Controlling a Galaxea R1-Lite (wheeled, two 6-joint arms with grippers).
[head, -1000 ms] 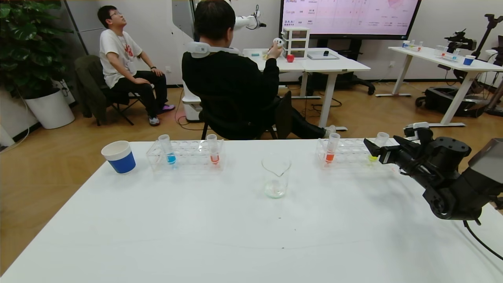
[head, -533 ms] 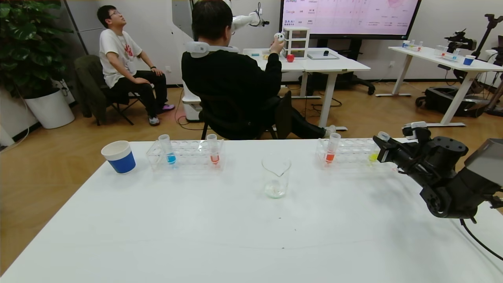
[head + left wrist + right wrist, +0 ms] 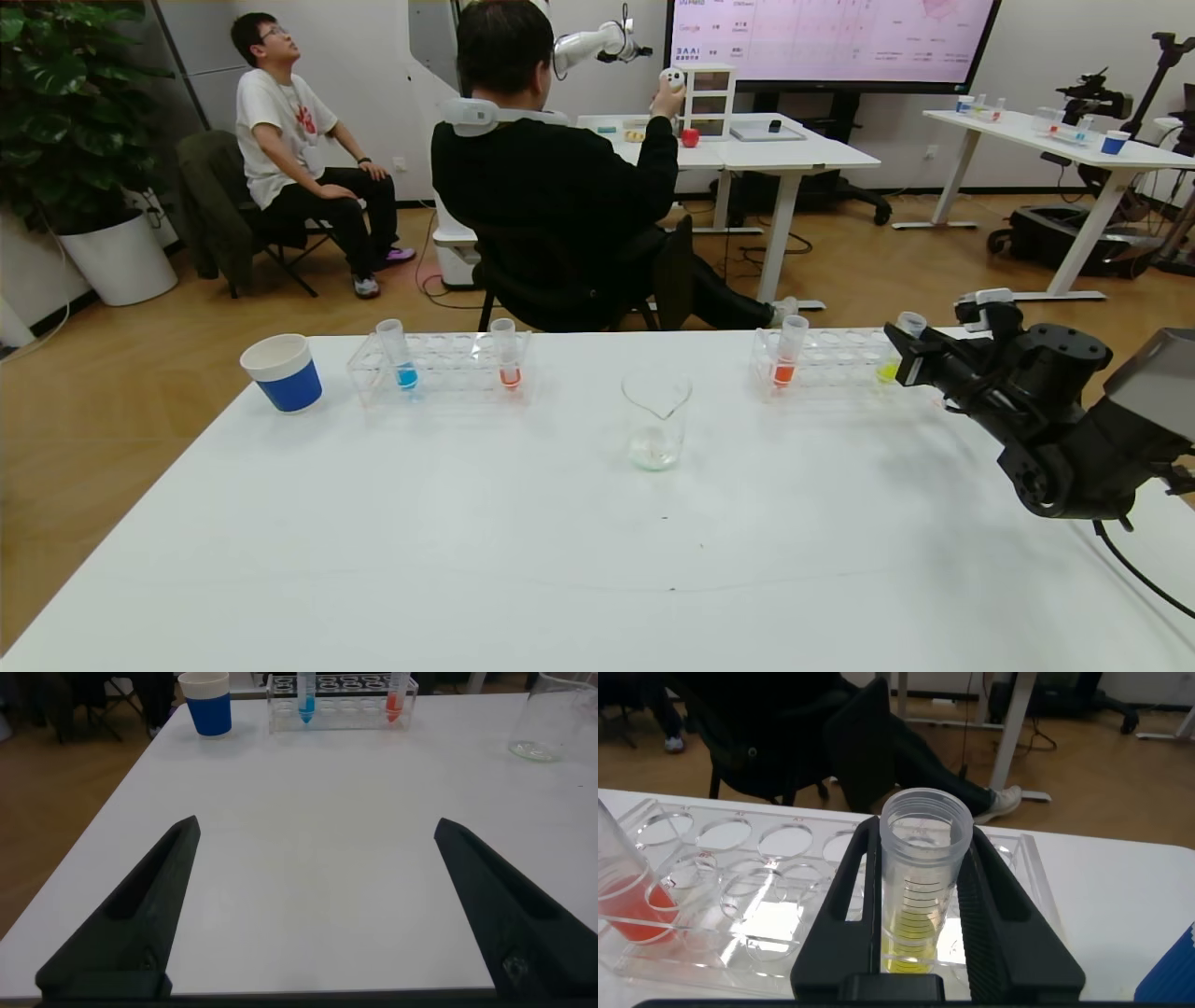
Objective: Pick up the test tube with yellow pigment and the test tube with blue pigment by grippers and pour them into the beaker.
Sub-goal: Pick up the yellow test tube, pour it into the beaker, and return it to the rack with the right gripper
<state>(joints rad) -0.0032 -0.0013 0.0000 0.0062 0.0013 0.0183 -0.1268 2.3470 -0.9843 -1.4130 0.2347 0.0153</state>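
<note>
The test tube with yellow pigment [image 3: 889, 371] stands in the right-hand clear rack [image 3: 826, 371] at the table's far edge. My right gripper [image 3: 904, 355] is shut on it, its black fingers pressing both sides of the tube [image 3: 924, 896] below the rim. In the left rack [image 3: 439, 373] is the test tube with blue pigment [image 3: 401, 359]. The beaker [image 3: 655, 420] sits between the racks, nearer to me. My left gripper [image 3: 316, 831] hovers open over bare table, well short of the blue tube [image 3: 306, 695] and the beaker [image 3: 551, 719].
An orange-red tube [image 3: 507, 359] shares the left rack, and another [image 3: 787, 355] stands in the right rack. A blue-and-white paper cup [image 3: 283, 371] sits left of the left rack. A person sits on a chair just behind the table.
My right gripper has moved forward around the yellow tube and shut on it. It has held still for the last half second. The left gripper is unchanged.
</note>
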